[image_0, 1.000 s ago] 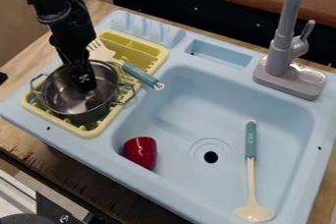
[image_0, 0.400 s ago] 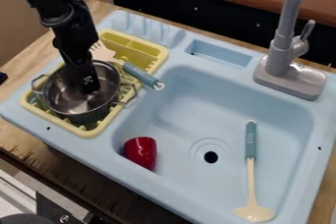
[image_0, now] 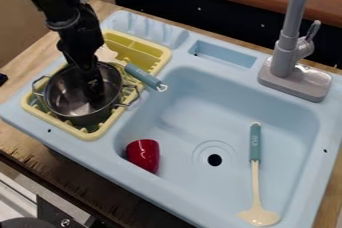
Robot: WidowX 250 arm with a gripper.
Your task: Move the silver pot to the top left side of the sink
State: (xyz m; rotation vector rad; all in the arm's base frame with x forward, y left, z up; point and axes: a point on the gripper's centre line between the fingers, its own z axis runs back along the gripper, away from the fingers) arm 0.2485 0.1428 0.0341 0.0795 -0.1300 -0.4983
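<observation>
1. At the left end of the sink (image_0: 20, 117), find the silver pot (image_0: 60, 94) set in the lower part of the yellow rack (image_0: 87, 134). Points mouth upward and looks roughly upright; cannot rule out a slight tilt. Has no long axis in the round body, so take the line through the two loop handles (image_0: 33, 86) instead: runs across the view, dropping a little toward the right.

2. Just right of the pot's middle, see the gripper (image_0: 93, 94) lowered inside the rim. Cannot tell whether released, clenched or grasping the pot. Count the approach as done, but not a secure hold.

3. Along the rack's right side, note a teal-handled utensil (image_0: 145, 76), close to the pot and jutting out toward the basin (image_0: 190, 102). Could snag during a sideways carry, so probably calls for a clear lift first.

4. At the basin's upper left, take the likely goal to lie. Judge the move as not finished: seems to need a firm grip, a lift, a short carry rightward, a lowering and a release. On a looser reading, with the left ledge as goal, might need only a small shift up the view.

5. Farther down and right, leave alone the red cup (image_0: 143, 155) and, beyond the drain (image_0: 214, 160), the ladle (image_0: 256, 142).
</observation>
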